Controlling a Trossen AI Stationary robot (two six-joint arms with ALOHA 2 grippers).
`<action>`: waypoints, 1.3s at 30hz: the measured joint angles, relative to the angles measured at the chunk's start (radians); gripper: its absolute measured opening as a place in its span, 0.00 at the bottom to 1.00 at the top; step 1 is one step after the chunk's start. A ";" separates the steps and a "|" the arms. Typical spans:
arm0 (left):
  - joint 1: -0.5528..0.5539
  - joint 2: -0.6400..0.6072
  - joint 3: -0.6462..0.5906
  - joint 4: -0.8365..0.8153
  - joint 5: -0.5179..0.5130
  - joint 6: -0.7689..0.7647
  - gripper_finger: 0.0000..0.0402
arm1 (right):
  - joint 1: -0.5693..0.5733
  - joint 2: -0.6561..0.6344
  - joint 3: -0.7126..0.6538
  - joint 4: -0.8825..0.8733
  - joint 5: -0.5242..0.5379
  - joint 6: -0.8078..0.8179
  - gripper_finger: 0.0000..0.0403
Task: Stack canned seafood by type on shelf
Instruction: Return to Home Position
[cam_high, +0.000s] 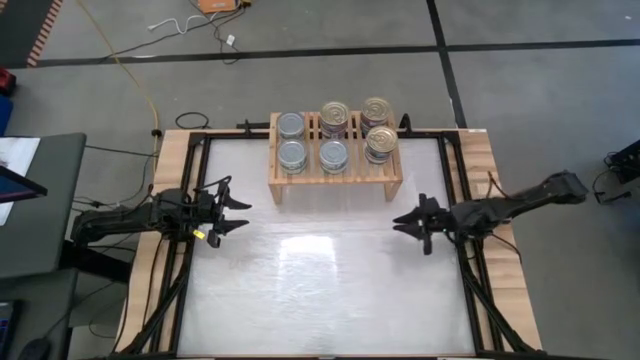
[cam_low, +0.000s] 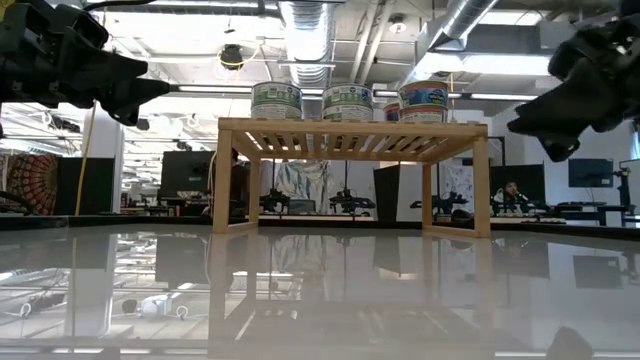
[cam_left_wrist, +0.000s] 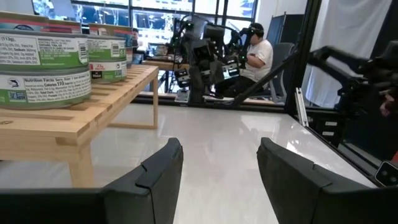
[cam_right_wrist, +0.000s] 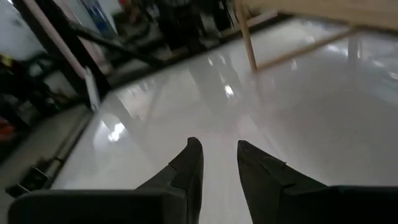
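Near mid-table, the left gripper (cam_high: 238, 216) hangs at the left side, fingers wide apart and empty. The right gripper (cam_high: 405, 224), at the right side, is narrowly parted and holds nothing. Farther off, the canned seafood (cam_high: 333, 155) stands stacked on the shelf (cam_high: 312, 178). Stacking looks finished, so the next move calls only for parking both arms.

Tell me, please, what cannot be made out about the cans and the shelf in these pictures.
High view: the top tins hide any tins beneath them, so stack heights do not show.
Low view: the front cans mostly hide the back row.
Left wrist view: the nearest green-labelled can is cut off by the picture's edge.
Right wrist view: the shelf shows only in part; its top is cut off by the edge.
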 joint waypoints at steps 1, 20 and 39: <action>0.000 0.000 0.000 0.000 0.000 0.000 0.50 | 0.000 -0.051 -0.019 -0.008 0.000 -0.011 0.31; 0.000 0.007 0.000 -0.006 -0.024 0.000 0.50 | -0.201 -0.362 -0.070 -0.048 -0.314 -0.242 0.31; 0.000 0.007 0.000 -0.006 -0.026 0.000 0.50 | -0.256 -0.363 0.065 -0.477 -0.322 -0.214 0.31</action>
